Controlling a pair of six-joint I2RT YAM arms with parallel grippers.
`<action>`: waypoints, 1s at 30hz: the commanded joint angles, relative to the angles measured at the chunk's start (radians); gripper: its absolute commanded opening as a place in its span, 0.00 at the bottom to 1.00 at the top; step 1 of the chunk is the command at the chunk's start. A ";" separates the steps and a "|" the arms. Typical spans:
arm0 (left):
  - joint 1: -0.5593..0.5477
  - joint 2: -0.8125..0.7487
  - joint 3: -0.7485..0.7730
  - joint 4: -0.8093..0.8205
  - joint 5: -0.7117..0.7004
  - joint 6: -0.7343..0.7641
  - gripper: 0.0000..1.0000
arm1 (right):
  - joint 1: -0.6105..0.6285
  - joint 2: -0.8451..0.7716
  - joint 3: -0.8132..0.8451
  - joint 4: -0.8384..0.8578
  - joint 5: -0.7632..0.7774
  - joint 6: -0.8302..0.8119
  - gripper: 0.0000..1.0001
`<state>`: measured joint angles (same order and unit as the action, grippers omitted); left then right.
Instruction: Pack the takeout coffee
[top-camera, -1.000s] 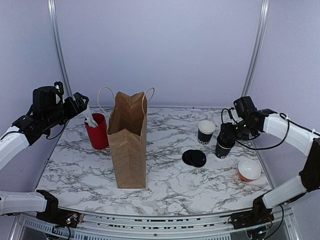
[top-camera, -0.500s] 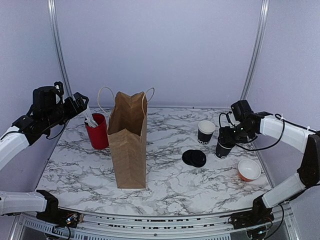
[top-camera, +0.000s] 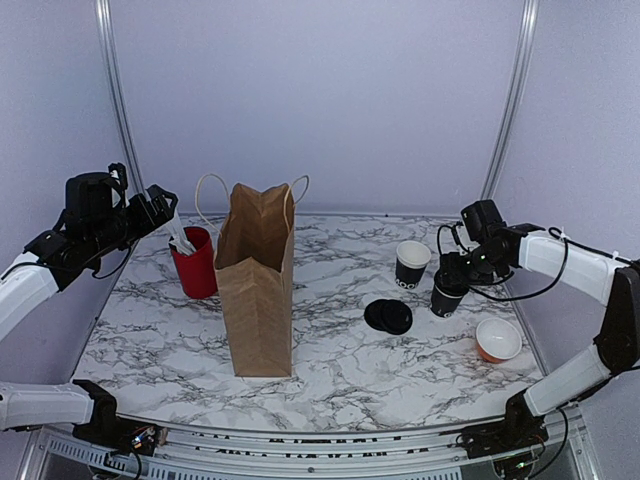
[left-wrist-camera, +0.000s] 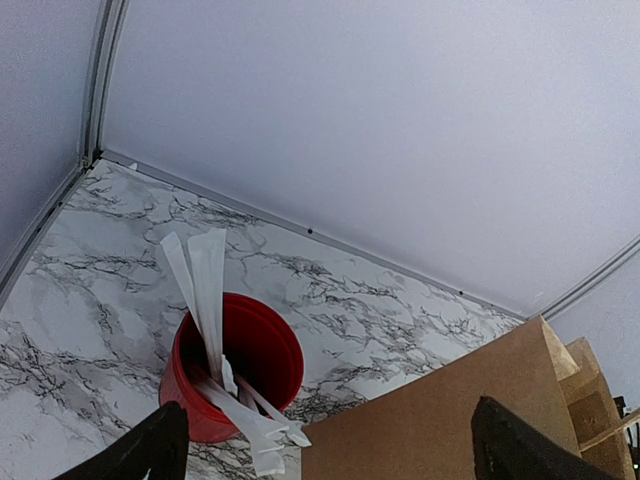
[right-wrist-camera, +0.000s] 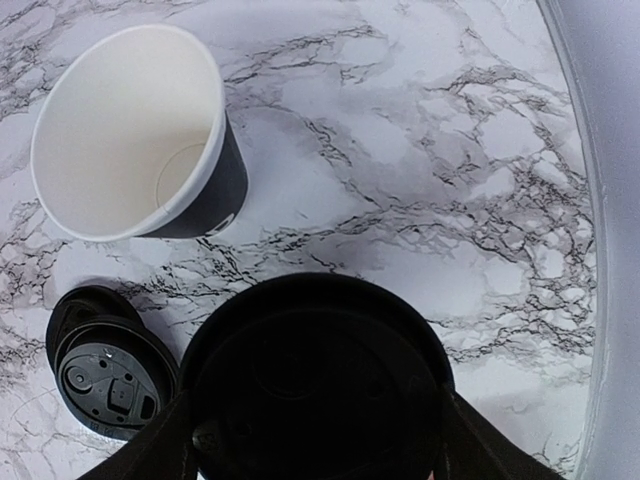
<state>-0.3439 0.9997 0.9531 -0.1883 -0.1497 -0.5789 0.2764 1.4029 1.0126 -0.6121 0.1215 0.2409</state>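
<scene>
Marble-veined tabletop (top-camera: 340, 370), pale walls behind: the takeout coffee (top-camera: 446, 299) stands lidded toward 3 o'clock, with an open black cup (top-camera: 411, 263) at its 10 o'clock and loose lids (top-camera: 388, 316) at its 8. The right end effector (top-camera: 450, 281) brackets the coffee's top; I cannot tell whether it is clamped. The left end effector (top-camera: 155, 206) hangs spread wide at 9 o'clock, near the red cup (top-camera: 196, 265).

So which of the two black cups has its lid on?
The capped cup at the right claw, its black lid filling the right wrist view; the open cup to its left shows a bare white inside.
</scene>
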 joint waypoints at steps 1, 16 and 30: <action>0.007 -0.007 0.041 -0.016 0.005 0.013 0.99 | -0.003 0.010 0.007 -0.026 0.014 -0.004 0.72; 0.008 -0.025 0.168 -0.087 0.069 0.081 0.99 | -0.003 -0.056 0.095 -0.071 0.020 0.000 0.67; -0.002 0.029 0.269 -0.102 0.437 0.101 0.81 | 0.025 -0.084 0.286 -0.137 0.027 -0.007 0.66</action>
<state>-0.3401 1.0096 1.1885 -0.2764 0.1444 -0.4927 0.2836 1.3422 1.2190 -0.7197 0.1360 0.2371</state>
